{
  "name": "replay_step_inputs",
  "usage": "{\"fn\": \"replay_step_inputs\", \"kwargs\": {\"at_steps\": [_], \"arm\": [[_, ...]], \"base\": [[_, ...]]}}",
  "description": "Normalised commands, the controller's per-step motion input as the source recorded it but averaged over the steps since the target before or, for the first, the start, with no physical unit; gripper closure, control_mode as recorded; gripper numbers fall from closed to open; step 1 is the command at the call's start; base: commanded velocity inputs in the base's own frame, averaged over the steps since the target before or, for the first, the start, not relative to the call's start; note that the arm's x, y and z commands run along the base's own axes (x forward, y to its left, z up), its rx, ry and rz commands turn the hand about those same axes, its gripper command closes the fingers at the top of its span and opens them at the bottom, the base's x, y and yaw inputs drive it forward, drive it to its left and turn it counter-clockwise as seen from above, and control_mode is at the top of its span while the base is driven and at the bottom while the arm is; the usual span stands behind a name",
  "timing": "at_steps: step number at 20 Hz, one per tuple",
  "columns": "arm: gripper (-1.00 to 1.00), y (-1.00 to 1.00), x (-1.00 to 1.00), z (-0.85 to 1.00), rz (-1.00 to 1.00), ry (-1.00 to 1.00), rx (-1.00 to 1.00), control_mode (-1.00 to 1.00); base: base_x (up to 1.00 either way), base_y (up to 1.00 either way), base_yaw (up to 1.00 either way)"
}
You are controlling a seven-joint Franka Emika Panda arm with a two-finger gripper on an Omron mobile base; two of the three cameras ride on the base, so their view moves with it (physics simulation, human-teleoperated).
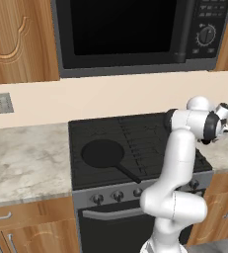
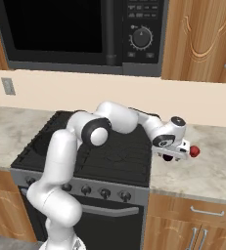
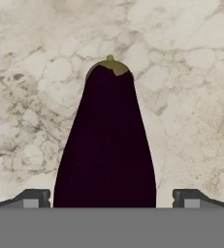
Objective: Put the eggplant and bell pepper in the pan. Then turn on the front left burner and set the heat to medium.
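Left base view: the pan [image 1: 102,153] sits on the front left burner [image 1: 105,160] of the stove [image 1: 150,136], its handle toward the knobs; the arm [image 1: 177,163] bends right over the counter [image 1: 26,160].

Right base view: the gripper [image 2: 175,155] hangs low over the right counter; the pepper [image 2: 195,151] lies just beside it.

Hand view: the eggplant [image 3: 106,145] lies on the marble between the fingers [image 3: 33,197], which stand wide apart and clear of it.
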Motion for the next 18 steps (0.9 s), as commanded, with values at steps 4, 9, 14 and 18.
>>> {"fn": "replay_step_inputs", "kwargs": {"at_steps": [4,9,14,18], "arm": [[1.00,0.00,0.00,0.00,0.00,0.00,0.00,-1.00],[1.00,0.00,-0.28,0.05,0.01,-0.02,0.00,-1.00],[1.00,0.02,-0.65,0.66,0.02,-0.14,0.00,-1.00],[1.00,0.63,-0.64,0.38,0.00,-0.03,0.00,-1.00]], "base": [[0.00,0.00,0.00],[0.00,0.00,0.00],[0.00,0.00,0.00],[0.00,0.00,0.00]]}}
